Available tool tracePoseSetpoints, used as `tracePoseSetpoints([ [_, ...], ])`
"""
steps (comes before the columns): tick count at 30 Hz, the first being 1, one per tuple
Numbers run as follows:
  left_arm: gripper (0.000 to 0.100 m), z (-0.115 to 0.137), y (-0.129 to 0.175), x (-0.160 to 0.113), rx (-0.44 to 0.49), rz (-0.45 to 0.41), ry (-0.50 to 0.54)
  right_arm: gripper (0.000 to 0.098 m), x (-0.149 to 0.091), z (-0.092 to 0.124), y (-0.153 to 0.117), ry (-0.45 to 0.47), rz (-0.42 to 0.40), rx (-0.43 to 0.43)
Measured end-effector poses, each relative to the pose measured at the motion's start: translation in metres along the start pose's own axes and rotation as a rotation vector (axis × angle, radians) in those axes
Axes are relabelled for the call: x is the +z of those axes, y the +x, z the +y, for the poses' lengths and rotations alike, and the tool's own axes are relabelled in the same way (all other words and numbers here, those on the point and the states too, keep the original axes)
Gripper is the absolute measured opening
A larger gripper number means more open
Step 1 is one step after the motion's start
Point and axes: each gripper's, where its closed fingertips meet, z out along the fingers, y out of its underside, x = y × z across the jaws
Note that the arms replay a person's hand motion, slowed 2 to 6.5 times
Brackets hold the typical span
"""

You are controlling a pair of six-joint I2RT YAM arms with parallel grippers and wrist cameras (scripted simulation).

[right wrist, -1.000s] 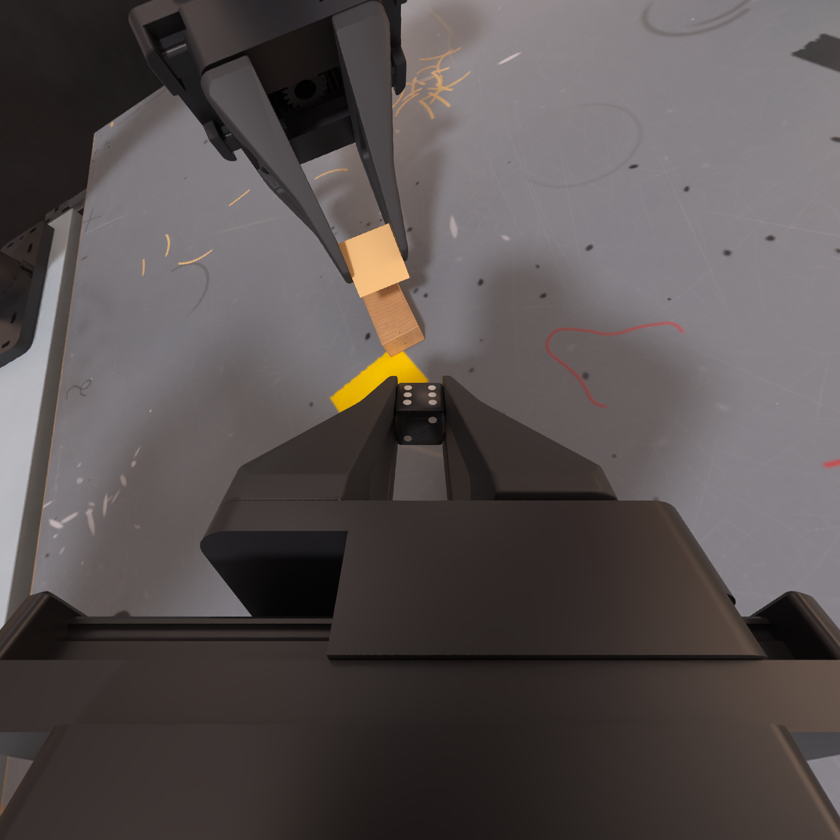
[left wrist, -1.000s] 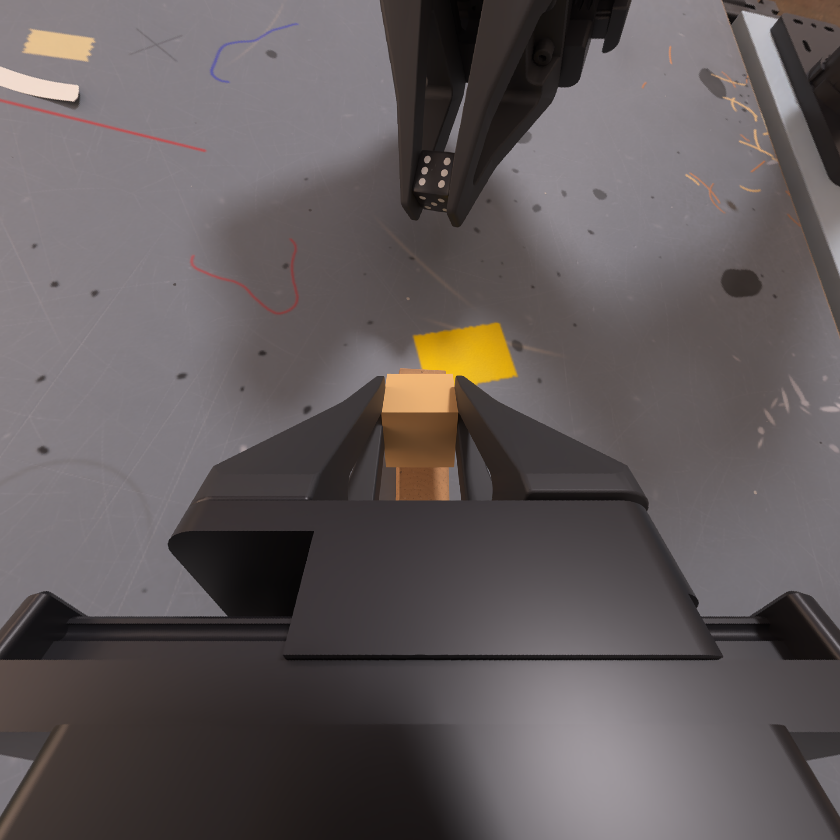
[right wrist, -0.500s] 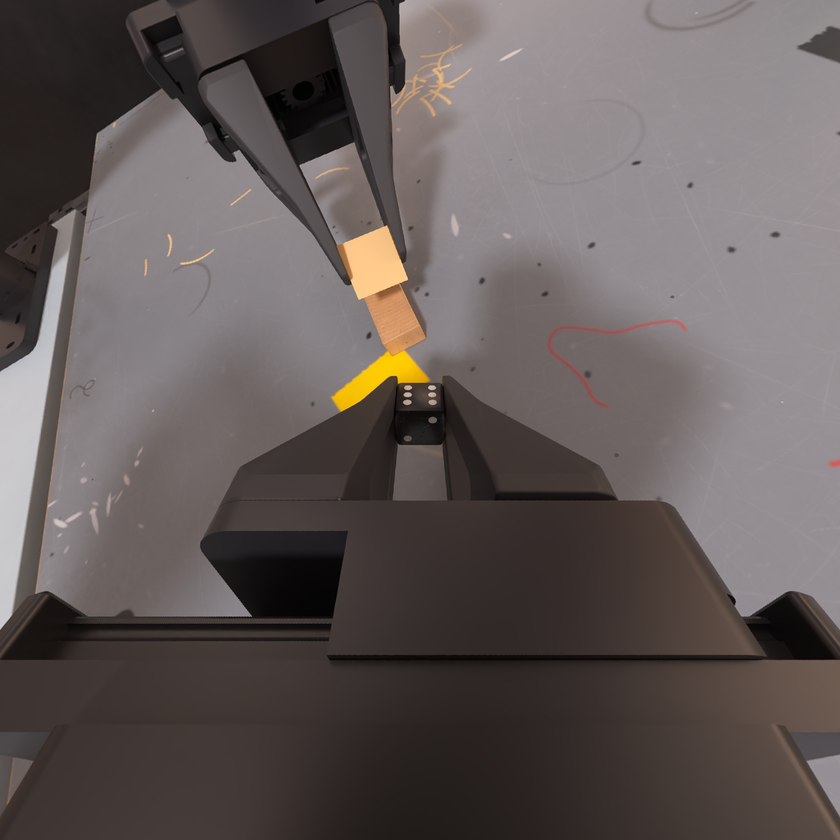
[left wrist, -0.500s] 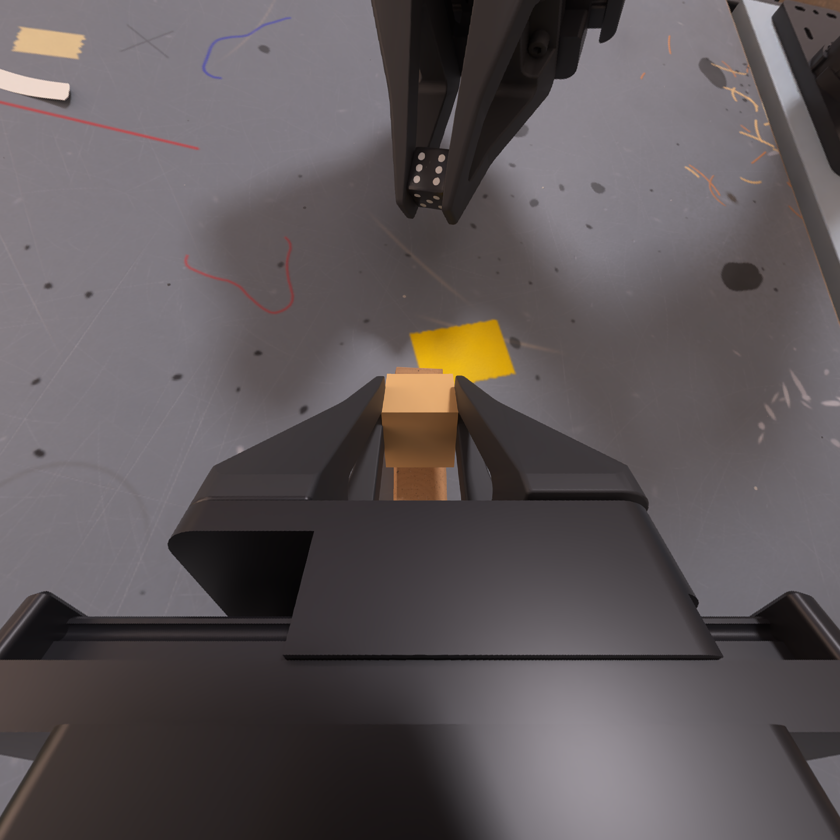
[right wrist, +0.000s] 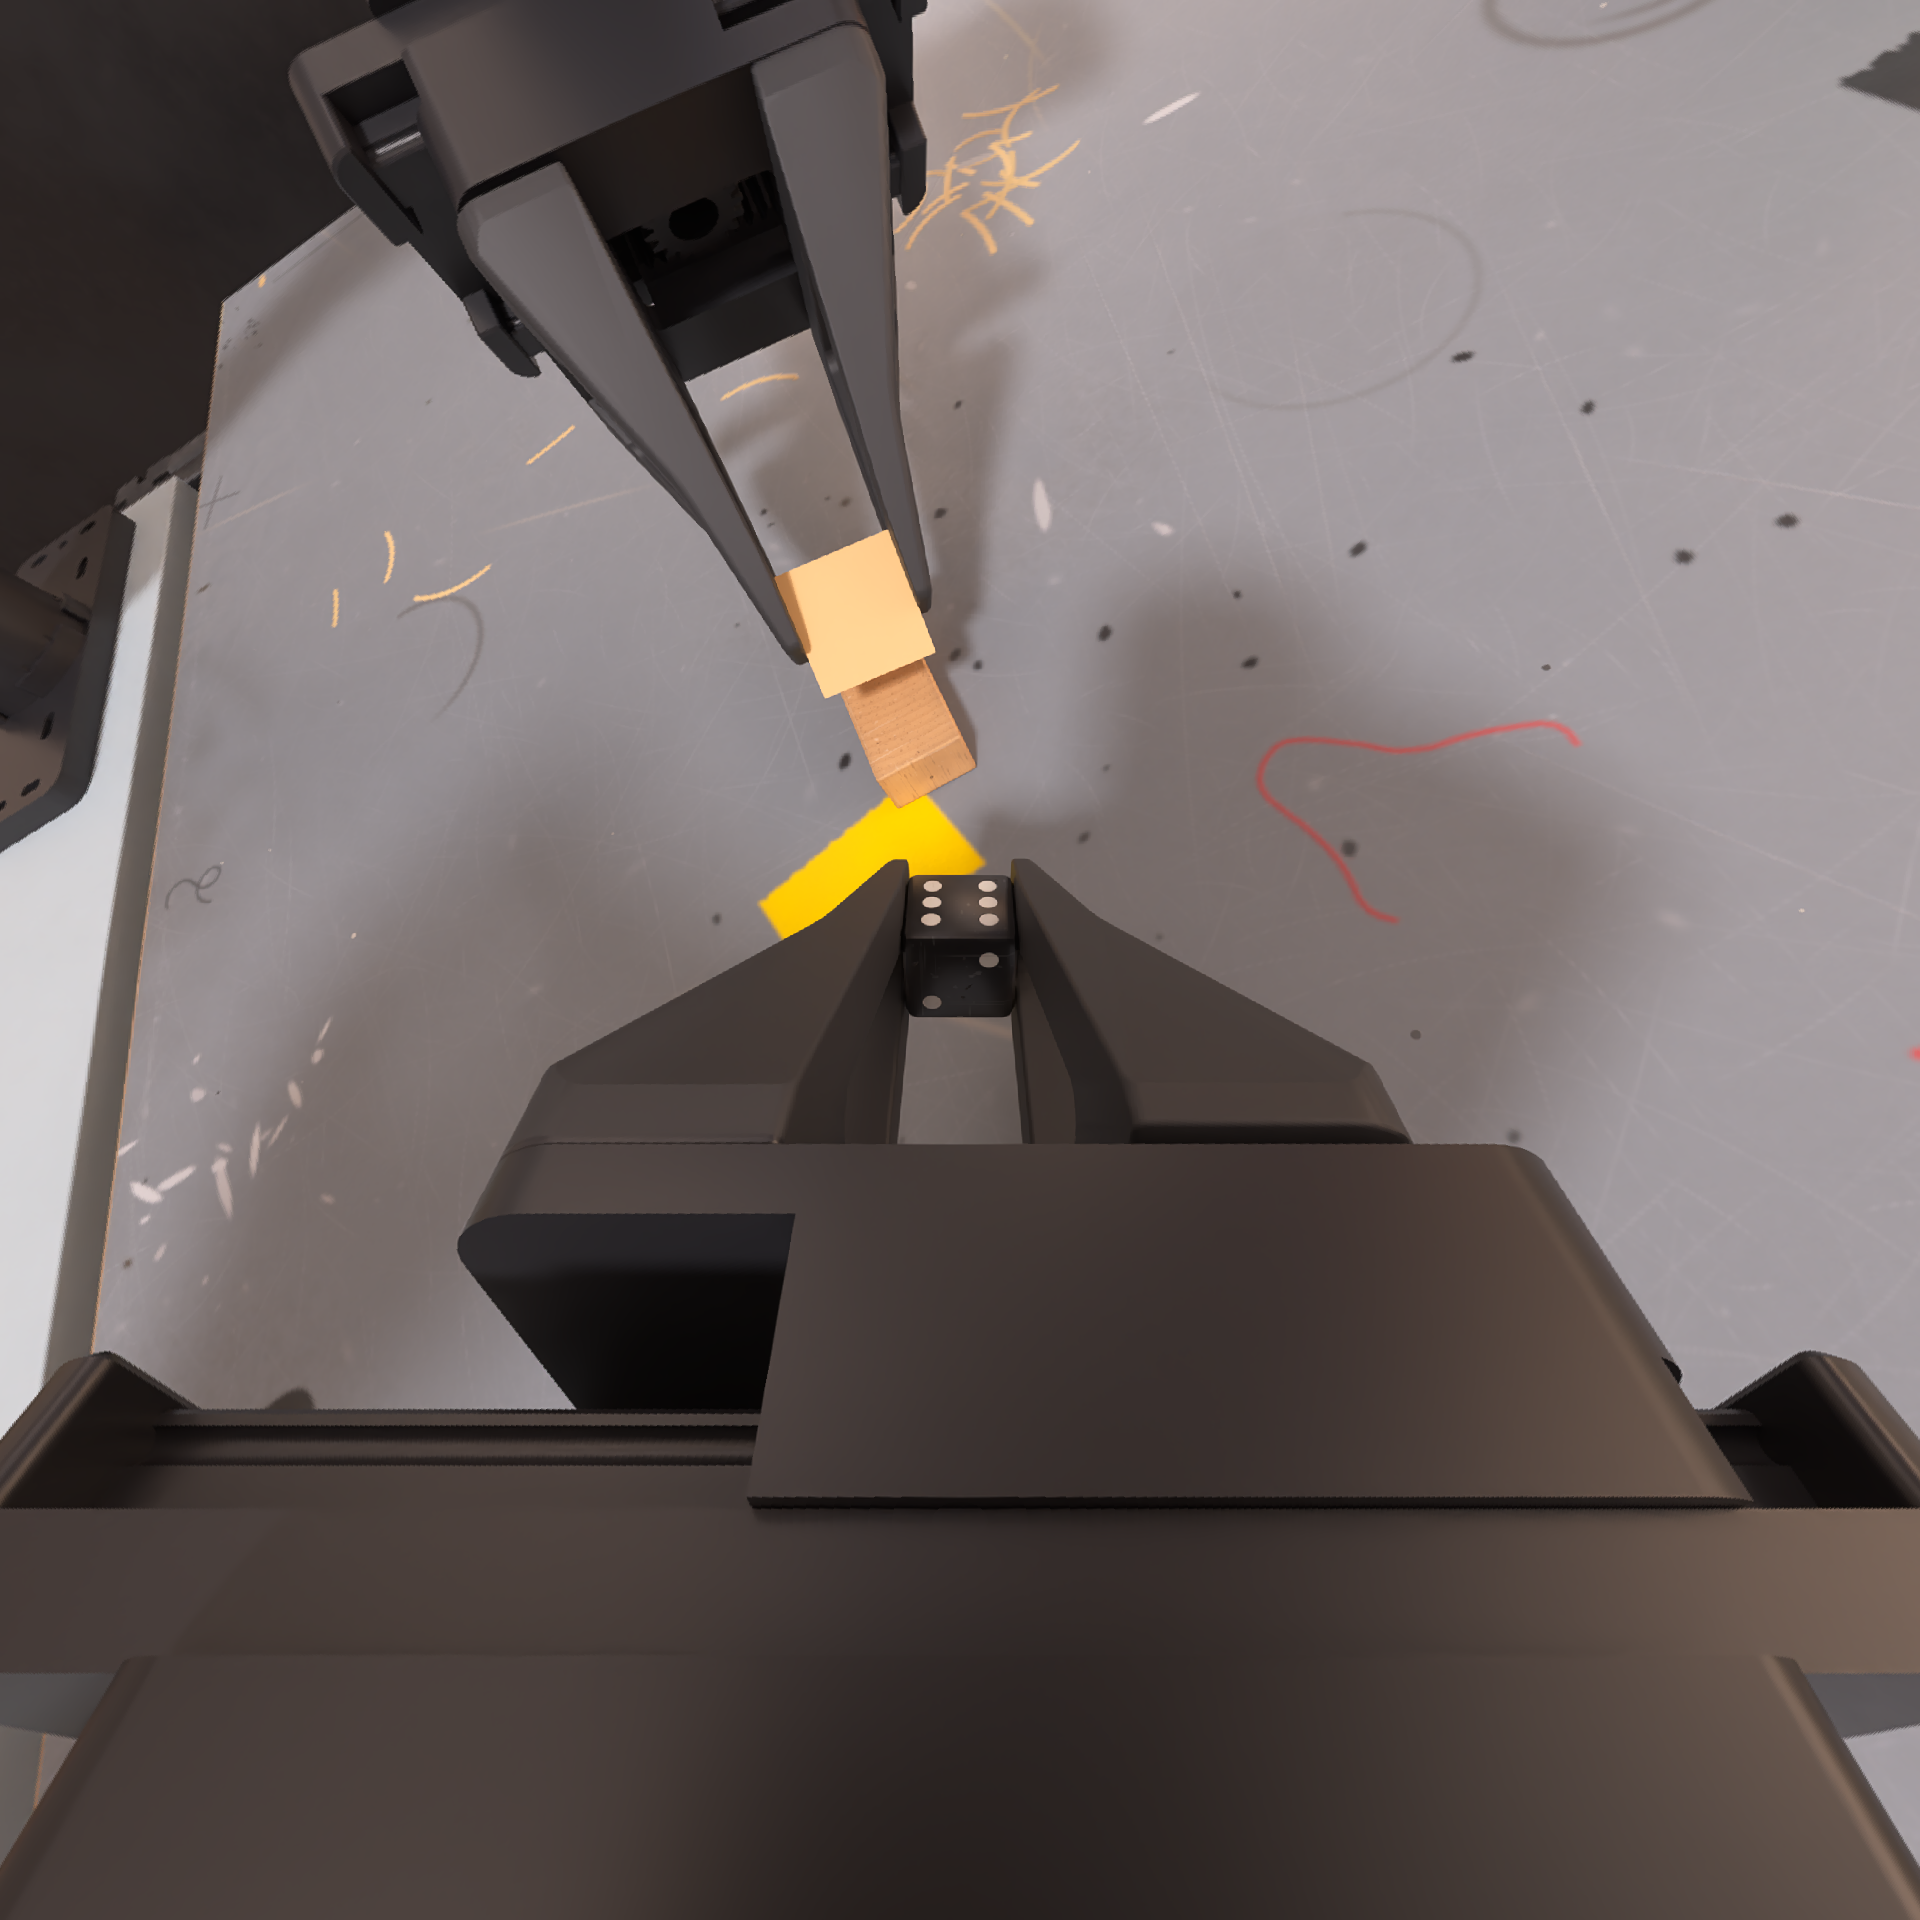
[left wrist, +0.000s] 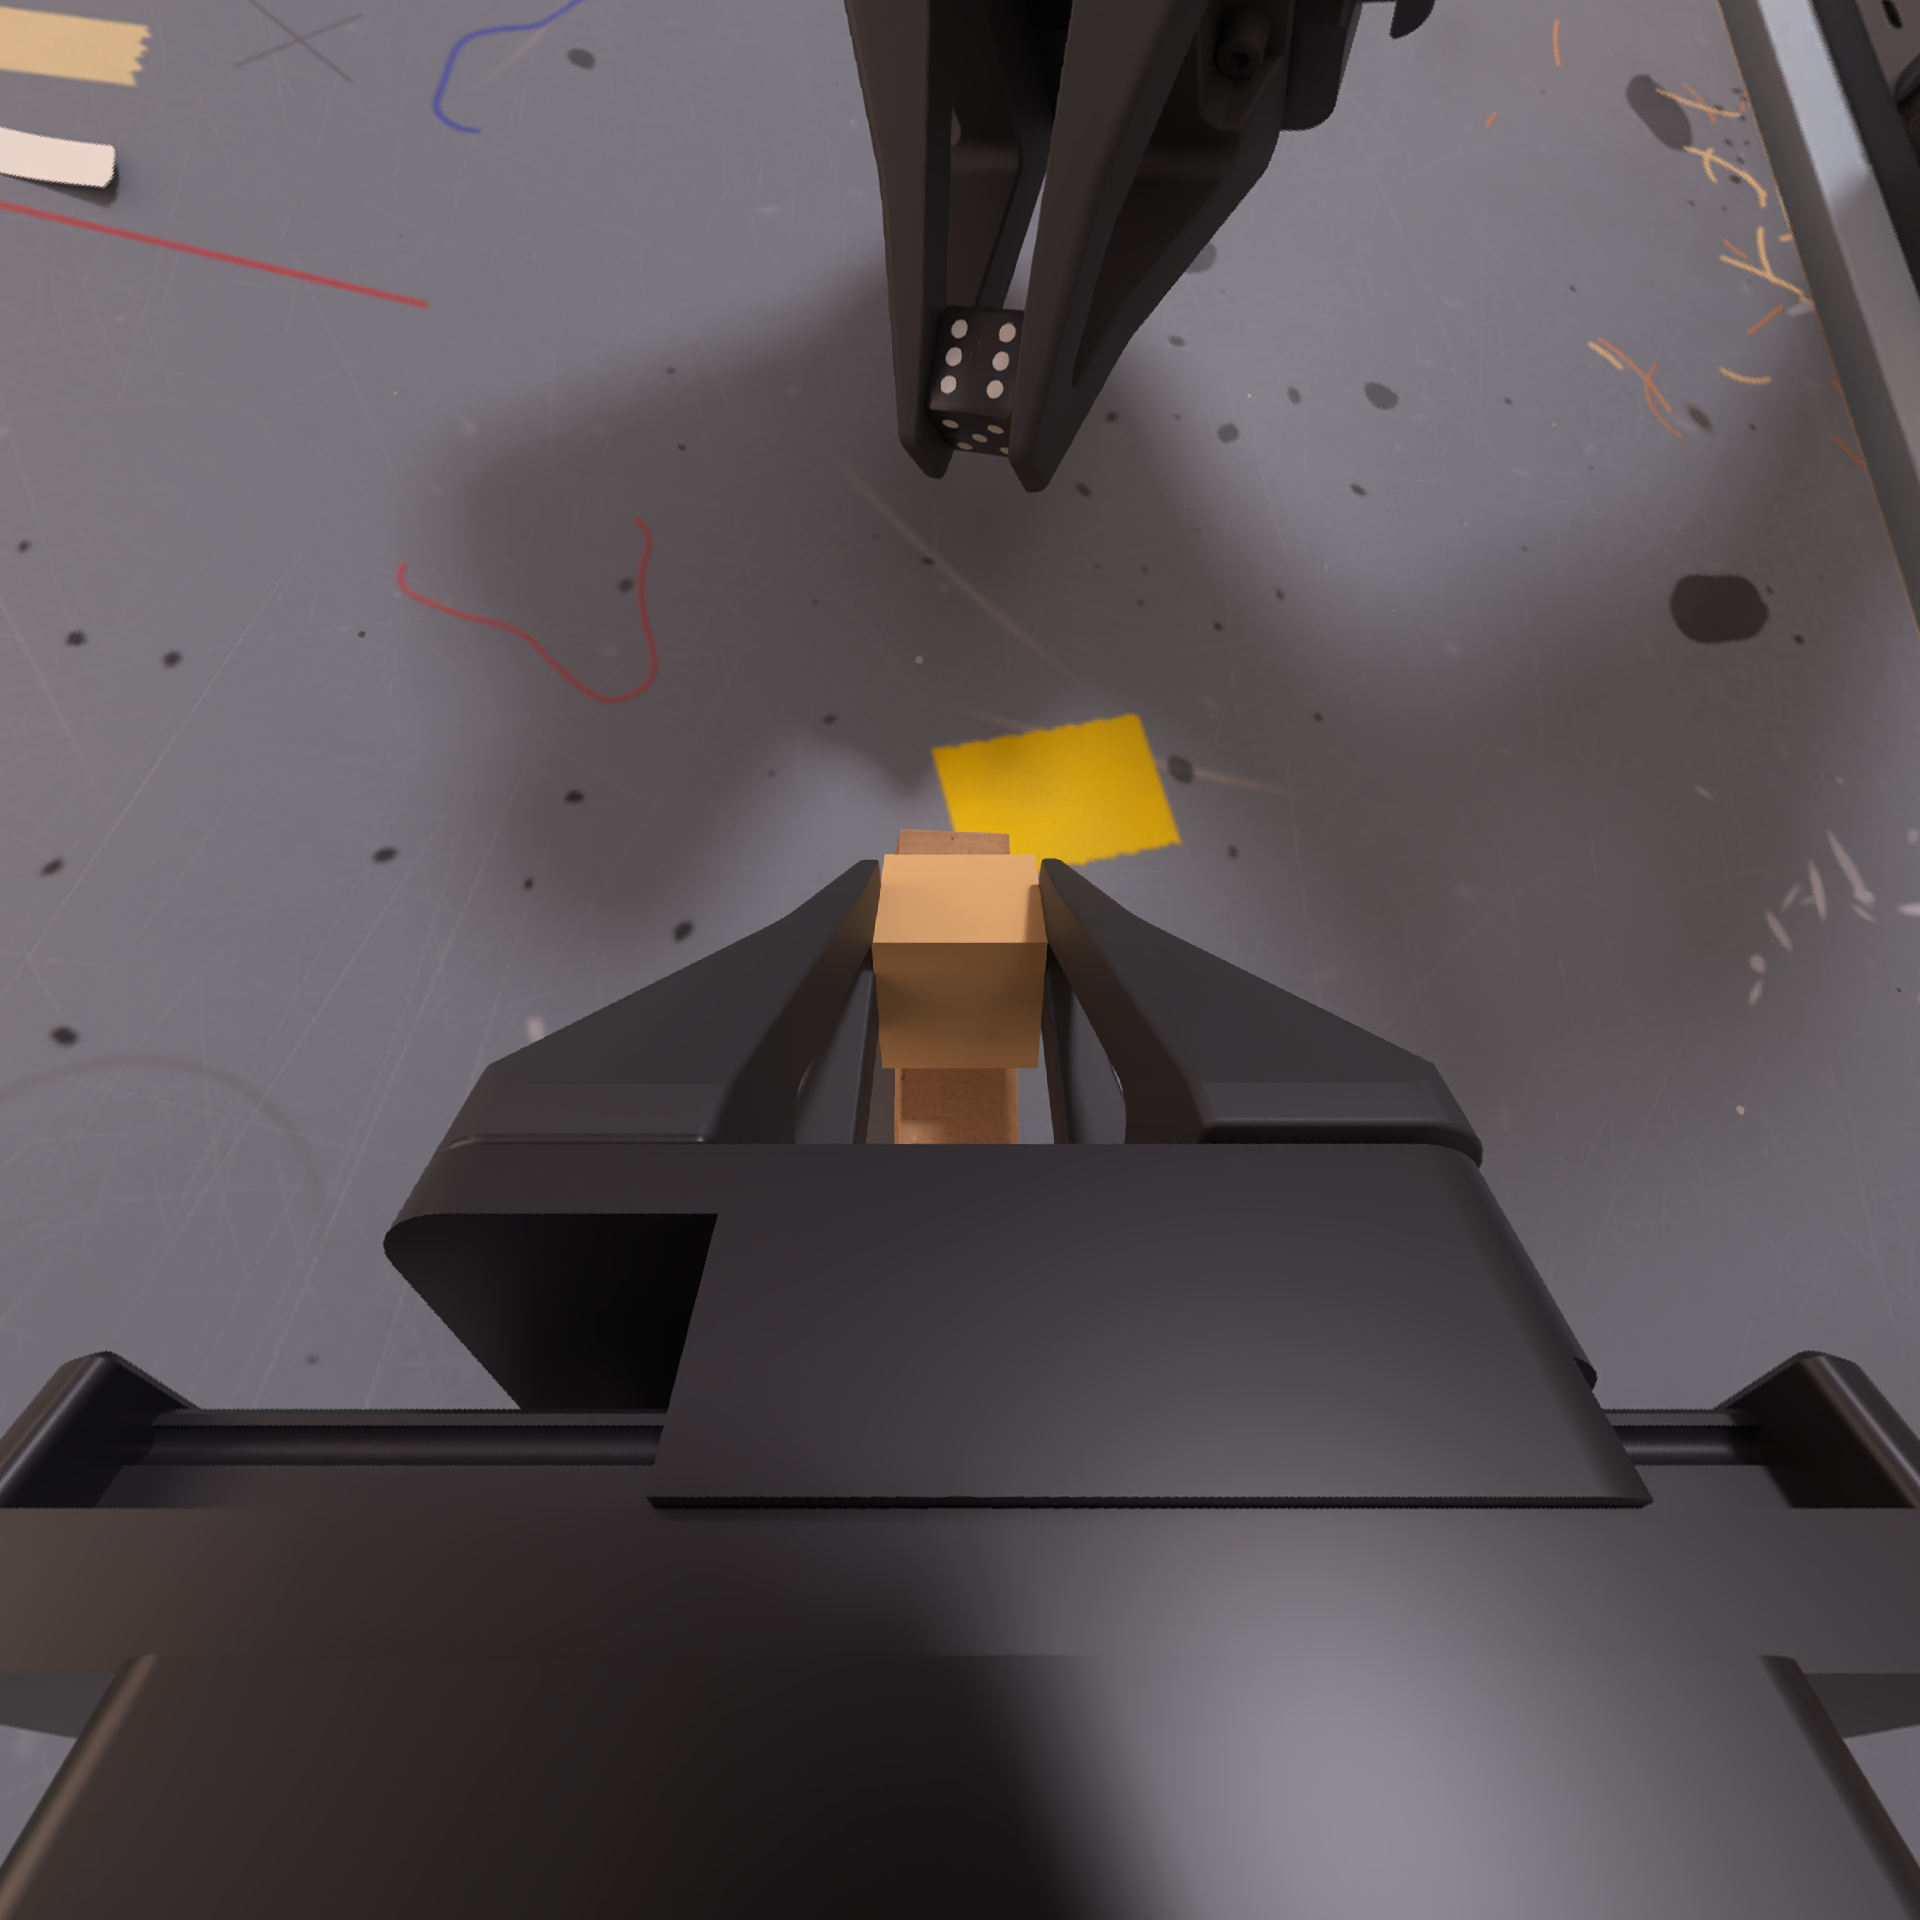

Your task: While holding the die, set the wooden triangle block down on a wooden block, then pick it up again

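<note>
My left gripper (left wrist: pixel 958 873) is shut on the wooden triangle block (left wrist: pixel 958 935), a pale tan piece. It holds the block right over a darker wooden block (left wrist: pixel 956 1107) that stands on the grey table. In the right wrist view the triangle block (right wrist: pixel 857 613) sits directly above that wooden block (right wrist: pixel 909 743); I cannot tell whether they touch. My right gripper (right wrist: pixel 958 871) is shut on the black die (right wrist: pixel 958 940) with white pips and holds it above the table. It also shows in the left wrist view (left wrist: pixel 982 473), opposite my left gripper, with the die (left wrist: pixel 977 369).
A yellow patch (left wrist: pixel 1055 784) lies flat on the table between the two grippers, just beyond the wooden block. Tape strips (left wrist: pixel 68 47) and drawn lines mark the far left. A metal rail (left wrist: pixel 1829 208) runs along the table's right edge.
My left gripper has come down slightly with the triangle block toward the wooden block. The right gripper holds the die almost still.
</note>
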Motion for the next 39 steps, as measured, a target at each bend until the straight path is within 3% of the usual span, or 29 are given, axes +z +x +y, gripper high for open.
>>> tracePoseSetpoints([
  [39,0.025,0.0023,0.0019,0.0014,-0.03,0.022,-0.015,0.016,0.0003,0.0011,-0.0004,-0.008,-0.004,0.001],
])
